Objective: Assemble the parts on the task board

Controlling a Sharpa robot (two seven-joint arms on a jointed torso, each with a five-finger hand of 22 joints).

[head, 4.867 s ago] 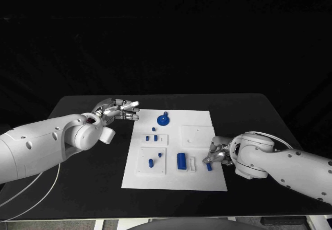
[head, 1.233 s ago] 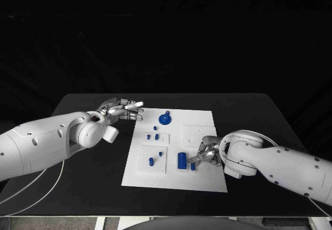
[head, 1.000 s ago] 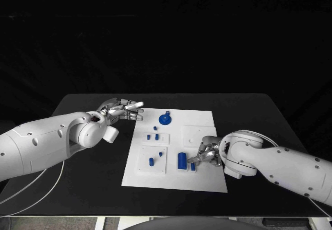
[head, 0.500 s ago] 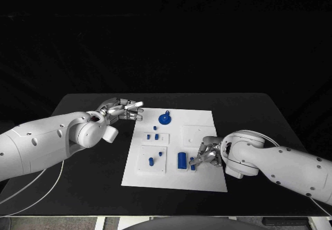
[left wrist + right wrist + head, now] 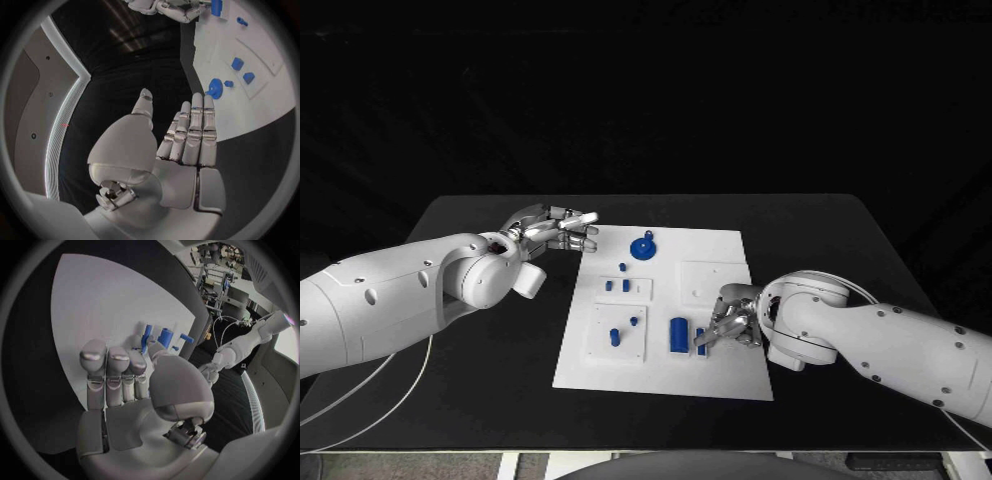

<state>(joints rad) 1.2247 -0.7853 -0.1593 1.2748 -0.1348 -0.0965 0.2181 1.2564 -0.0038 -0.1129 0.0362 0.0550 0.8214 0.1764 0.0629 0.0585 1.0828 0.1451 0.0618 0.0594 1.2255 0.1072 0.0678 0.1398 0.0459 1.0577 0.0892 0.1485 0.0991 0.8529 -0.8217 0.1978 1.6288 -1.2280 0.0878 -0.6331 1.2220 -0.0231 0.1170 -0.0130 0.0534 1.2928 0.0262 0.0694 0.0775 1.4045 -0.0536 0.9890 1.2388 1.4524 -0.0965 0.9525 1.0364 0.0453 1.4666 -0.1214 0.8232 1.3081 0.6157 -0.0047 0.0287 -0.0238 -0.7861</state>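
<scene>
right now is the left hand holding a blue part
No, the left hand hovers open and empty beside the task board, in the left wrist view.

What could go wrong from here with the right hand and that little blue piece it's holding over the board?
1. The right hand pinches a thin blue part by its fingertips just beside the tall blue cylinder; a small drift could knock the cylinder or miss the slot.
2. The pinch looks slight, so the part may tilt or slip out.
3. The left hand hovers off the task board, so nothing steadies the board if the part jams.
</scene>
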